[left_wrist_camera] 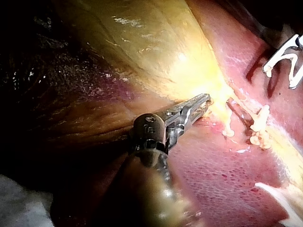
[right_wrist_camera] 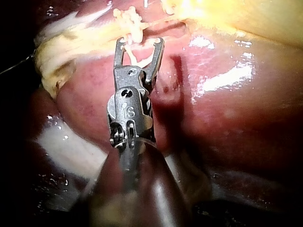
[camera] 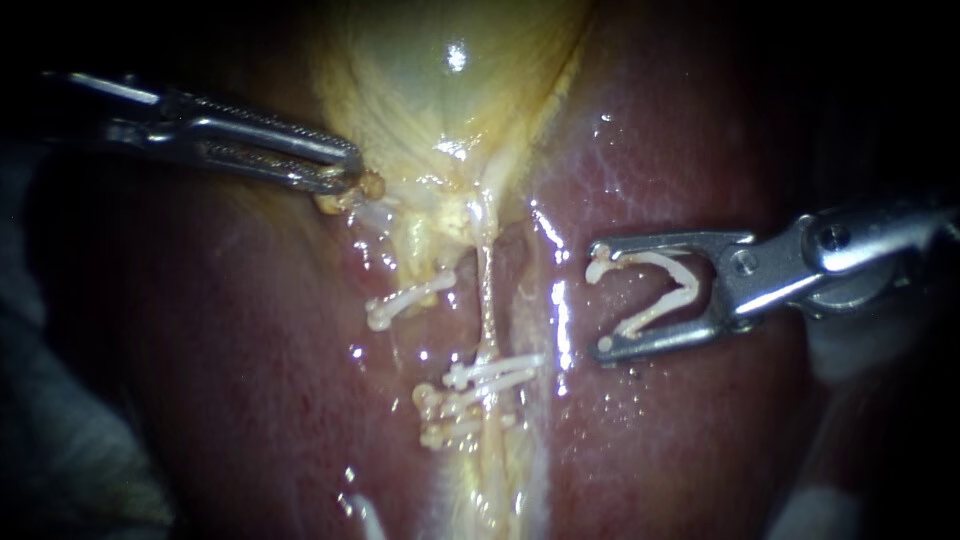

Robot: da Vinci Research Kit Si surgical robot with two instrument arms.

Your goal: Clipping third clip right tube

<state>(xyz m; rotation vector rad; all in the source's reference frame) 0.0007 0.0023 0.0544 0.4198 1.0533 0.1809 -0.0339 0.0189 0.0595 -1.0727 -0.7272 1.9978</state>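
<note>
Over the liver [camera: 680, 150], right instrument [camera: 598, 300] jaws wide apart, both cradling loaded clip [camera: 665, 290], clip beside right tube [camera: 487, 290], not touching it, left instrument [camera: 352, 172] jaws clamped on gallbladder [camera: 440, 90] neck

The left instrument [camera: 345, 172] comes in from the left with its shaft nearly level, and its two long, slim jaws are closed together on the lower edge of the gallbladder [camera: 440, 80]. The right instrument [camera: 600, 300] comes in from the right with its shaft sloping slightly down toward the tip. Its wrist is straight and its two jaws are spread wide in a fork, each jaw touching one leg of an open clip [camera: 688, 285] seated between them.
</note>
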